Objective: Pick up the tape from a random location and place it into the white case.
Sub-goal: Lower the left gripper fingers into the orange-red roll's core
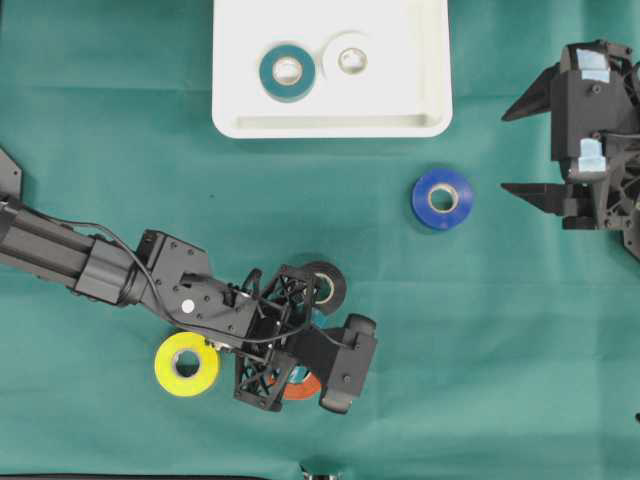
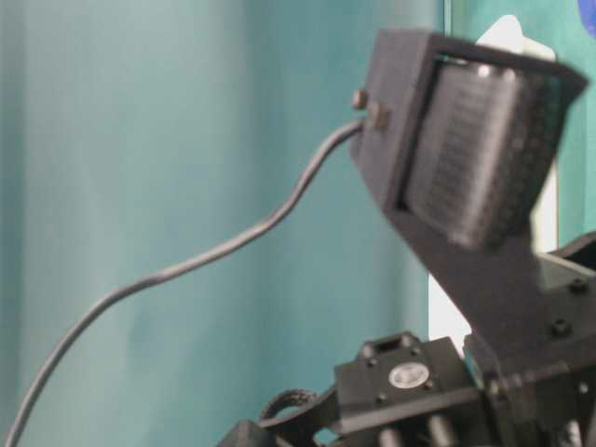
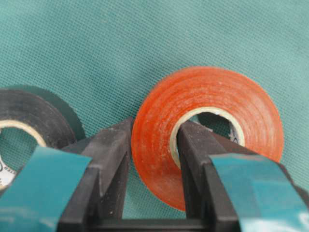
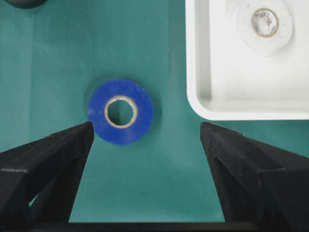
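Observation:
An orange tape roll [image 3: 212, 92] lies flat on the green cloth. My left gripper [image 3: 154, 128] is shut on its wall, with one finger inside the core and the other against the outer face. In the overhead view that gripper [image 1: 290, 378] is low at centre-left, and the orange tape [image 1: 303, 388] peeks out beneath it. The white case [image 1: 330, 126] sits at the top centre and holds a teal roll [image 1: 287, 71] and a white roll [image 1: 351, 60]. My right gripper [image 1: 505, 152] stands open at the right, holding nothing, with a blue tape roll [image 4: 120, 111] just ahead of its left finger.
A black roll [image 1: 325, 287] lies right beside the left gripper and shows as the black roll [image 3: 29, 113] at the left of its wrist view. A yellow roll [image 1: 186, 364] sits beside the left wrist. The blue roll [image 1: 442, 198] lies below the case's right corner.

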